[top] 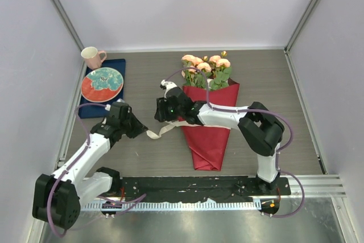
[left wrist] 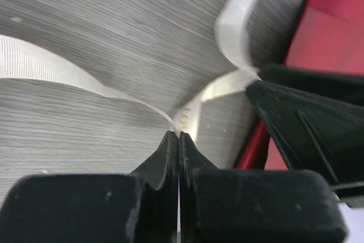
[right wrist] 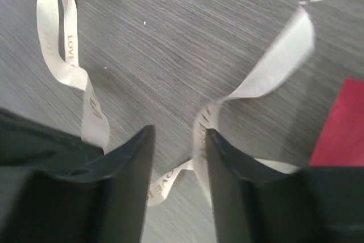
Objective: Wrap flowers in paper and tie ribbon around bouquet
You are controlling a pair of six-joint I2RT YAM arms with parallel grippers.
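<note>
Top external view showed the bouquet (top: 208, 92) wrapped, so tying seemed in hand. Just left of its paper (top: 209, 135), the right gripper (right wrist: 179, 135) stood parted around the ribbon (top: 162, 131), and the left gripper (left wrist: 179, 136) was clenched on it. Next, the ribbon likely needed carrying around the paper.

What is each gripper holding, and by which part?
Left gripper pinches the ribbon partway along its length. Right gripper stands open, gripping nothing.

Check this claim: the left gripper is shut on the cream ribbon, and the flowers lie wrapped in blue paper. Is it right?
No: the paper around the flowers is red, not blue, as the top external view shows. The left gripper is shut on the ribbon.
</note>
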